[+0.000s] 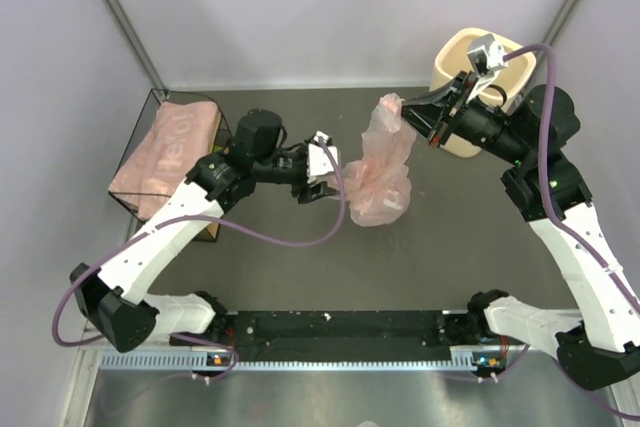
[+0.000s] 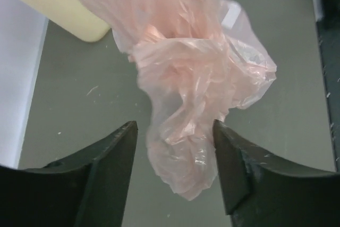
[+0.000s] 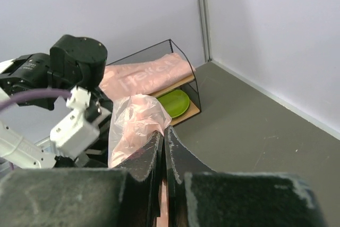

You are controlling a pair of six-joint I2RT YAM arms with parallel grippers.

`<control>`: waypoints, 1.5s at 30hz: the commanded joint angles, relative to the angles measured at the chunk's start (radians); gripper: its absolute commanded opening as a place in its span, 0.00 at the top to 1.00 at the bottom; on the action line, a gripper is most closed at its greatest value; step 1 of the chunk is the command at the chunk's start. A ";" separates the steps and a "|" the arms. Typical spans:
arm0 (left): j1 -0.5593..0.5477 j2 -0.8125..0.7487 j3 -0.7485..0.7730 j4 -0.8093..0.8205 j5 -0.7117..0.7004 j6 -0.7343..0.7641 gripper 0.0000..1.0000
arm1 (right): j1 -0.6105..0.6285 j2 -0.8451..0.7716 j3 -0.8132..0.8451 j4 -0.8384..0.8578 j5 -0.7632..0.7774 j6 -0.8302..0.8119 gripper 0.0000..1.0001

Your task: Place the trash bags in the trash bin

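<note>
Far left: folded stack of trash bags, pale pink, lying on top of wire-framed box. Then left gripper wide open, fingers at both sides of lower end of loose trash bag, contact not clear. Bag thin, transl. pink, crinkled, bunched in mid., hanging down. Above it right gripper closed tight on its top end. Cream trash bin just behind right gripper, far-right corner.

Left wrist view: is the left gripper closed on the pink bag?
No, the left gripper stands wide open, and the trash bag only hangs in the gap.
</note>
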 commanded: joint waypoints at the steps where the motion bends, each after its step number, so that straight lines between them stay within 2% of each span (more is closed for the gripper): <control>1: -0.011 -0.007 -0.001 -0.096 -0.148 0.168 0.43 | 0.001 -0.036 0.003 0.009 0.048 -0.009 1.00; 2: -0.003 -0.017 -0.010 -0.095 -0.154 0.183 0.55 | 0.002 -0.044 0.000 -0.017 0.078 -0.033 1.00; 4: 0.059 -0.037 0.003 -0.108 -0.124 0.159 0.73 | 0.001 -0.061 -0.009 -0.048 0.129 -0.061 1.00; 5: 0.096 -0.042 0.015 -0.118 -0.036 0.088 0.95 | -0.002 -0.066 -0.009 -0.092 0.195 -0.103 1.00; 6: 0.172 -0.046 0.023 -0.115 -0.001 0.037 0.99 | -0.007 -0.070 -0.017 -0.111 0.229 -0.122 1.00; 7: 0.210 -0.051 0.025 -0.101 0.025 -0.060 1.00 | -0.045 -0.078 -0.023 -0.117 0.255 -0.137 1.00; 9: 0.302 -0.066 0.013 -0.061 0.040 -0.163 1.00 | -0.105 -0.087 -0.035 -0.129 0.303 -0.139 1.00; 13: 0.397 -0.074 -0.055 0.106 -0.035 -0.546 1.00 | -0.206 -0.066 -0.040 -0.142 0.379 -0.105 1.00; 17: 0.420 -0.019 0.015 0.186 0.000 -0.708 1.00 | -0.249 0.014 -0.009 -0.140 0.407 -0.072 1.00; 19: 0.419 -0.013 0.108 0.331 -0.004 -0.751 1.00 | -0.260 0.100 0.110 -0.134 0.402 -0.061 1.00; 21: 0.390 -0.002 0.224 0.399 -0.001 -0.711 1.00 | -0.271 0.147 0.292 -0.129 0.308 -0.021 1.00; 22: 0.379 -0.007 0.324 0.419 0.032 -0.652 1.00 | -0.271 0.158 0.342 -0.113 0.259 -0.021 1.00; 24: 0.350 -0.040 0.379 0.432 0.088 -0.602 1.00 | -0.271 0.128 0.371 -0.085 0.125 -0.001 1.00; 26: 0.298 -0.056 0.375 0.204 0.097 -0.442 1.00 | -0.263 0.057 0.290 -0.127 0.030 0.030 1.00; 27: 0.228 -0.037 0.359 0.060 0.085 -0.353 1.00 | -0.254 0.039 0.152 -0.186 0.034 0.034 1.00; 28: 0.204 -0.028 0.254 -0.166 0.082 -0.218 1.00 | -0.249 -0.002 0.056 -0.221 0.022 0.033 1.00; 29: 0.189 -0.014 0.174 -0.241 0.097 -0.149 1.00 | -0.246 -0.018 -0.051 -0.249 -0.019 0.016 1.00; 30: 0.169 -0.007 0.086 -0.268 0.067 -0.122 1.00 | -0.240 -0.026 -0.239 -0.270 -0.025 -0.005 1.00; 31: 0.169 0.006 -0.084 -0.273 0.034 -0.076 1.00 | -0.206 -0.030 -0.315 -0.290 -0.024 -0.071 1.00; 32: 0.169 0.045 -0.139 -0.315 -0.027 -0.039 1.00 | -0.173 -0.014 -0.368 -0.362 -0.010 -0.122 1.00; 35: 0.196 0.137 -0.233 -0.346 -0.162 -0.008 1.00 | -0.134 0.034 -0.474 -0.444 -0.001 -0.158 1.00; 37: 0.251 0.150 -0.260 -0.316 -0.129 -0.051 1.00 | -0.133 0.040 -0.517 -0.452 -0.009 -0.156 1.00; 39: 0.325 0.133 -0.276 -0.242 -0.067 -0.079 0.92 | -0.134 0.042 -0.544 -0.401 -0.015 -0.151 1.00; 42: 0.376 0.078 -0.314 -0.156 -0.004 -0.090 0.75 | -0.133 0.068 -0.555 -0.357 -0.053 -0.099 1.00; 43: 0.377 0.060 -0.322 -0.153 0.008 -0.081 0.60 | -0.134 0.068 -0.558 -0.324 -0.064 -0.066 1.00; 45: 0.385 -0.006 -0.345 -0.157 0.046 -0.059 0.49 | -0.134 0.054 -0.569 -0.292 -0.107 -0.040 1.00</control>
